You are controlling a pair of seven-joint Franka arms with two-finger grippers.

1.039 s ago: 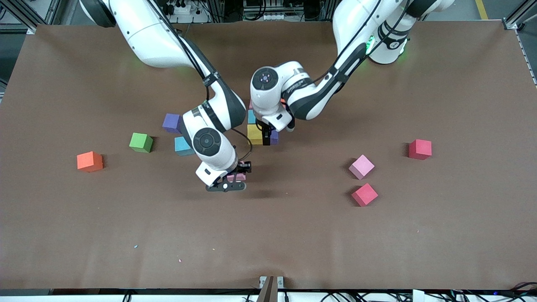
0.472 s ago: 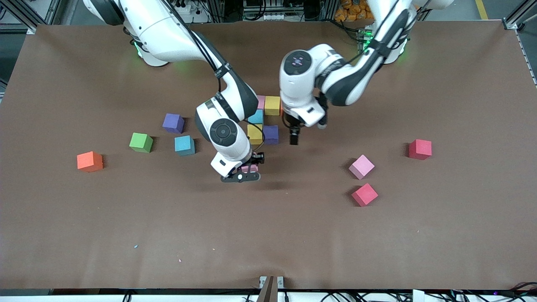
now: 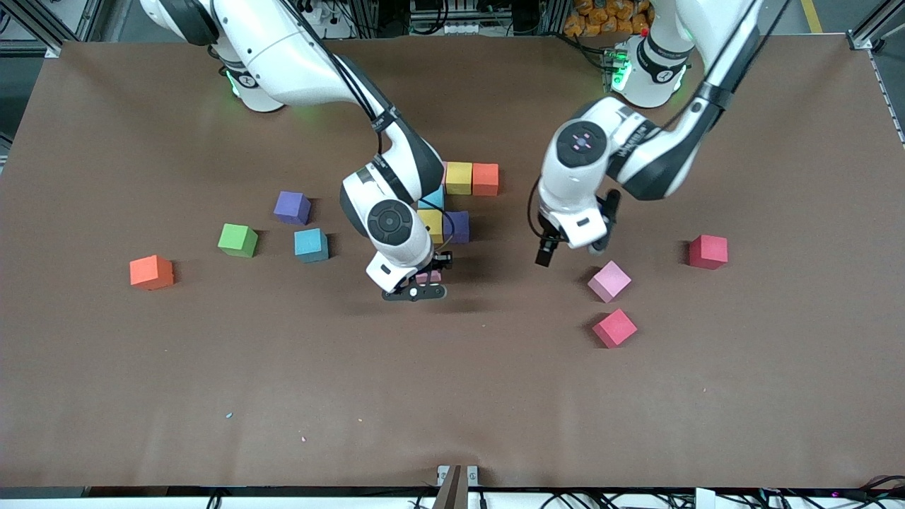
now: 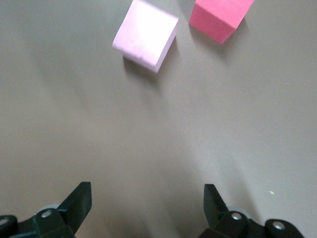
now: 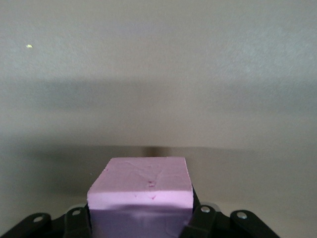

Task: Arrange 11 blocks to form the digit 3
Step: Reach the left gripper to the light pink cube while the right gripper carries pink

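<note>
Gripping a pink block point(image 5: 141, 196), the right gripper point(image 3: 418, 281) hovers; the left gripper point(image 4: 147, 208) hangs open.

You can count fourteen small matte cubes on view: three pink cubes point(image 3: 609, 281) point(image 5: 141, 183), two red cubes point(image 3: 614, 327) point(image 3: 708, 252), two orange cubes point(image 3: 150, 272) point(image 3: 485, 179), two yellow cubes point(image 3: 458, 177) point(image 3: 428, 225), two purple cubes point(image 3: 292, 208) point(image 3: 457, 226), two blue cubes point(image 3: 311, 244) point(image 3: 432, 201), one green cube point(image 3: 237, 240), and two white robot arms point(image 3: 304, 63) point(image 3: 636, 152).

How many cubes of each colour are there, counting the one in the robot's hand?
pink cubes: 3, one in the right gripper
yellow cubes: 2
blue cubes: 2
purple cubes: 2
red cubes: 2
orange cubes: 2
green cube: 1
Total: 14 in sight; others may be hidden.
</note>
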